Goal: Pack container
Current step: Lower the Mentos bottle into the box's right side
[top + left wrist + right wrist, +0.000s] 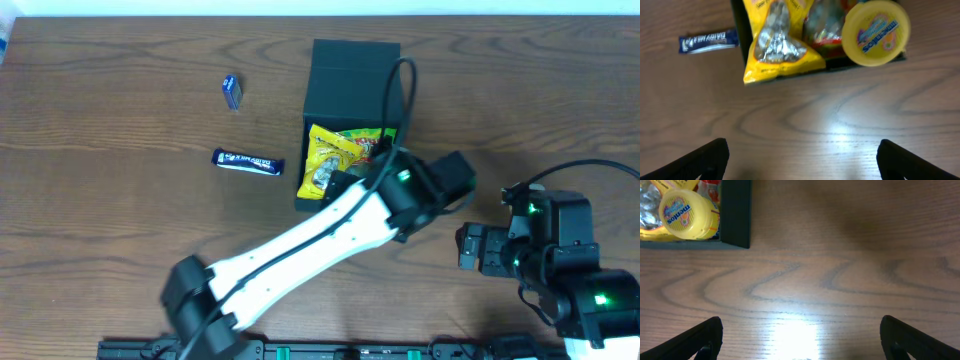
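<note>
Brown wood-grain table (120, 240) was logged. Dark teal-green, squarish rigid container (350, 80) was found at far centre, contents exposed. Left gripper (805, 162) and right gripper (802, 342) were seen spread wide, nothing held. A yellow crinkled snack bag (777, 50) and a round yellow plastic tub (875, 32) were noted inside. A blue wrapped bar (247, 161) and a small blue packet (232, 91) were noted on the table beside it.

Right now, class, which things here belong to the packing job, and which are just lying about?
Job: container, yellow snack bag and yellow tub inside it.
Lying about: blue bar, small blue packet, both out on the table, perhaps still to pack.
</note>
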Robot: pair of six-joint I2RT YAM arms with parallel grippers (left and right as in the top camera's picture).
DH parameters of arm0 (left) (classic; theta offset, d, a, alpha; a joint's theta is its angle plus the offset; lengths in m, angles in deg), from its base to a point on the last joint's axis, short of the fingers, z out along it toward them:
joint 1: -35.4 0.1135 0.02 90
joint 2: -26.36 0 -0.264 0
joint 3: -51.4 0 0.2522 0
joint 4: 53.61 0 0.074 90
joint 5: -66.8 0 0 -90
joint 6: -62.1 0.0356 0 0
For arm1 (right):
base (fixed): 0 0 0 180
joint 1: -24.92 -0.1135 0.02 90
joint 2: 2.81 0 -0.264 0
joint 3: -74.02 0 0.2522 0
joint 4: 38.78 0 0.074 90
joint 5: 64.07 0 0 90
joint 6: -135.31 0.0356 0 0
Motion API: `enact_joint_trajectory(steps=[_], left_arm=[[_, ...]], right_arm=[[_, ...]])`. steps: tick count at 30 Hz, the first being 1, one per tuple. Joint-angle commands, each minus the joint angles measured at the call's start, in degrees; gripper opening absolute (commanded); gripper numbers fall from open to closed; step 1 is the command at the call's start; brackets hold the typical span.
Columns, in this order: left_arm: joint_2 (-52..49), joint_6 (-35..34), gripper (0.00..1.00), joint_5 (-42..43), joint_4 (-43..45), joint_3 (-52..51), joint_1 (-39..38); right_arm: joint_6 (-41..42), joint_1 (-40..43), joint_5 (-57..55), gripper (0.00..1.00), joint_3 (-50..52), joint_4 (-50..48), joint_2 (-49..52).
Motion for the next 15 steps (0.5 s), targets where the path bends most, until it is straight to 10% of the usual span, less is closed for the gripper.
enact_joint_trajectory(steps=[1,15], left_arm=[[3.56,4.59,0.95,-0.87,3.82,-6.36,0.17],[3.54,9.64,0.95,1.75,25.24,-20.20,2.49]], right_arm=[[0.68,0.46,0.00,0.99,0.02,0.02,-0.35],[0.68,0.46,0.00,0.99,0.02,0.02,-0.35]])
